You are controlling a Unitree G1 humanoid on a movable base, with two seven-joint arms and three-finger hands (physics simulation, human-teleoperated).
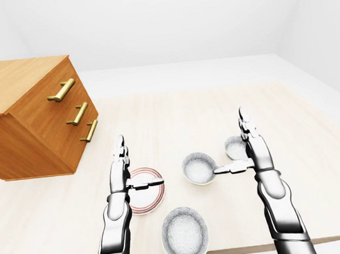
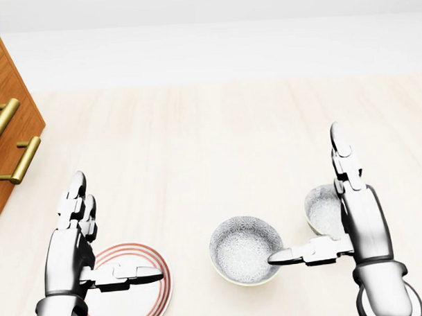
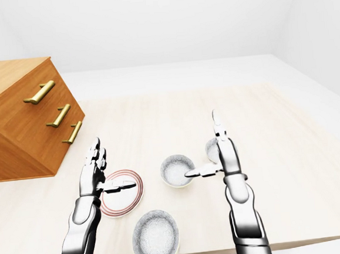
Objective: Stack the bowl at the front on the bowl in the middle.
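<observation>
No grasp is made yet; the left hand [image 1: 122,176] and the right hand [image 1: 252,156] both hover with fingers spread, holding nothing; the front bowl [image 1: 185,234] sits nearest, at the table edge; the middle bowl [image 1: 199,168] lies just beyond it; next, I judge, one hand must come down to the front bowl's rim.

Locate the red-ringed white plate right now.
The red-ringed white plate lies low and left of centre in the left-eye view, under the open left hand, left of the middle speckled grey bowl.
</observation>
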